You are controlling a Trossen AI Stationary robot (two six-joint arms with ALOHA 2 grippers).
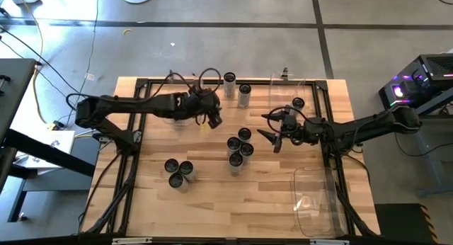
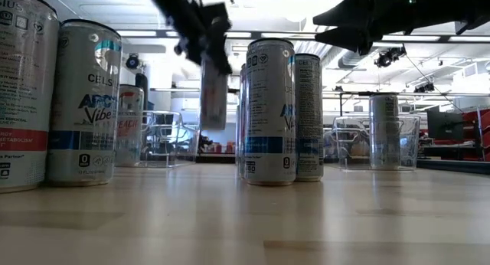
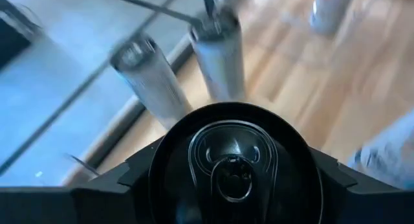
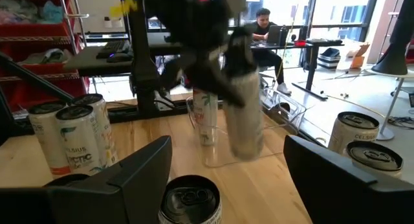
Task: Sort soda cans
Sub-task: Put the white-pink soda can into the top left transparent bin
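Note:
Soda cans stand upright on the wooden table. Two are at the far side, several cluster in the middle, and a few stand at the near left. One more stands in a clear bin. My left gripper is shut on a soda can lifted over the table's far middle. My right gripper hovers open just right of the middle cluster, one can's top below its fingers. My left gripper pinches the soda can's upper part between its two fingers, one on each side wall. The dark top with its tab faces back toward the wrist. The fingers slant down from the table's left. The can hangs below them, slightly tilted and clear of the table.
A second clear bin lies at the near right corner. Another clear bin with a can inside stands behind the lifted can in the right wrist view. A black frame rail runs round the table. Bare wood shows along the near middle.

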